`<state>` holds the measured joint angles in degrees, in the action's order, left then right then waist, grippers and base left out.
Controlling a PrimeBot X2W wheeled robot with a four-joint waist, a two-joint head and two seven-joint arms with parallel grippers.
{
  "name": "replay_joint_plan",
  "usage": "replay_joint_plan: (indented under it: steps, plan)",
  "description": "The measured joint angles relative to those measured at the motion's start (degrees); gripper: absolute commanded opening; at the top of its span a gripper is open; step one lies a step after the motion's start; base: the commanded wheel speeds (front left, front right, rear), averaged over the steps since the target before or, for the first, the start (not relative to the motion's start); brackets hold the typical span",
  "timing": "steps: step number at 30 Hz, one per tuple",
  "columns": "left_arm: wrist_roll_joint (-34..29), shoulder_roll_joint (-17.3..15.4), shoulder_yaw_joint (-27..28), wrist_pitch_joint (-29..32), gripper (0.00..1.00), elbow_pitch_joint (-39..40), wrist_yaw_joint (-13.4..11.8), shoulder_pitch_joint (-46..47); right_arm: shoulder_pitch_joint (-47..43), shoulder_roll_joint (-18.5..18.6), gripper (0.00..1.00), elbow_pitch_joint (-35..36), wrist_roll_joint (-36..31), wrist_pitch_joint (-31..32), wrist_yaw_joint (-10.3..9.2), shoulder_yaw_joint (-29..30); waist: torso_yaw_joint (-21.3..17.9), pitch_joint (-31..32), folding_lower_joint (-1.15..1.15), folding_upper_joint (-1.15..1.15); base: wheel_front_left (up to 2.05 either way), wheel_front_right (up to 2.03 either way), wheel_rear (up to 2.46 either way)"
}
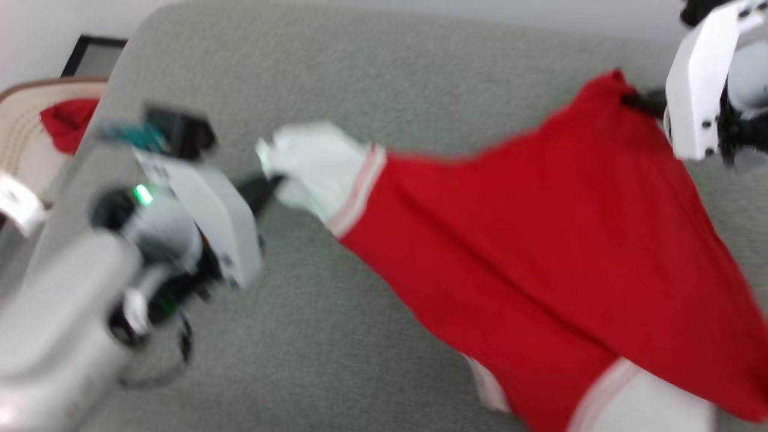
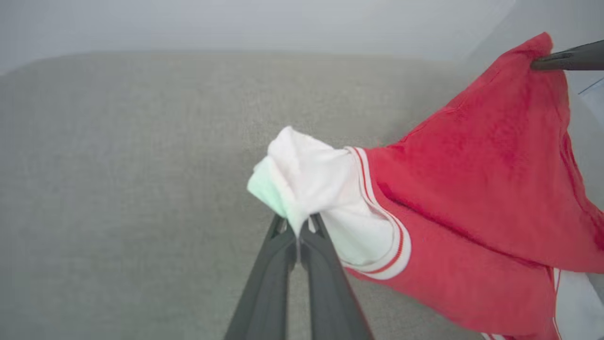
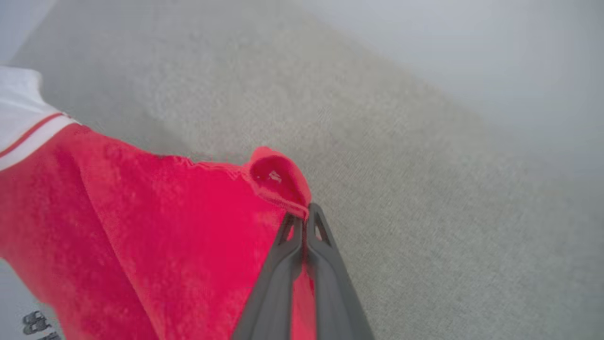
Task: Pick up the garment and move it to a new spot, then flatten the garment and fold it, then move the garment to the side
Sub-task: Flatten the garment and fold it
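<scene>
- Gripping the white sleeve (image 2: 321, 189) of the garment (image 1: 540, 240), the left gripper (image 2: 298, 222) has its fingers pressed together, and cloth bunches just past the tips.
- Red-and-white striped trim (image 2: 382, 222) sits just right of the left fingertips in the left wrist view, with the red body spreading away beyond it.
- Right gripper (image 3: 306, 215) is pinched closed on a red edge of the garment. A small fold (image 3: 278, 177) curls over directly ahead of its tips.
- Garment is stretched between the two grippers, over the grey-green fabric surface (image 1: 360, 78). It sags below the right gripper toward a second white sleeve (image 1: 648, 402).
- Dark lettering (image 3: 40, 326) shows low and left of the right fingers, too cut off to read.
- Far out past the left gripper's outer side, a red cloth scrap (image 1: 66, 123) lies on a beige rounded object (image 1: 30, 138), kind unclear. A dark frame (image 1: 90, 57) stands behind it.
- Head view is blurred, so edges there are soft.
</scene>
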<state>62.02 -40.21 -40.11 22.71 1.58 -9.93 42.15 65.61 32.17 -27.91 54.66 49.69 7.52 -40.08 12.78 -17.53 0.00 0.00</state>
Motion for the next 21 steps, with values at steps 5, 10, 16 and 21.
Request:
replay_joint_plan:
  steps: [5, 10, 16, 21]
  plan:
    - [-1.24, -1.15, 0.48, 6.04, 0.0, -4.16, 2.07, 10.7, 3.65, -0.32, 0.0, 1.05, -0.63, -5.48, 0.0, 0.22, -2.55, 2.19, 0.0, 0.0, 0.0, 0.0, 0.0]
    - [-3.72, 0.01, 0.04, 10.2, 0.0, -11.78, 4.54, 21.79, 7.16, -0.85, 0.0, -0.2, -3.12, -11.77, 0.0, 0.08, -5.29, 4.25, 0.0, 0.0, 0.0, 0.0, 0.0]
    - [-7.15, 2.68, -0.2, 11.07, 0.0, -22.24, 7.36, 33.68, 11.61, -2.88, 0.0, -4.22, -7.02, -18.92, 0.0, 0.07, -8.7, 6.14, 0.0, 0.01, 0.0, 0.0, 0.0]
    - [-9.95, 4.64, -0.09, 8.72, 0.0, -31.07, 8.94, 41.02, 15.24, -5.19, 0.0, -8.32, -9.73, -25.76, 0.0, 0.47, -11.28, 7.35, 0.0, 0.0, 0.0, 0.0, 0.0]
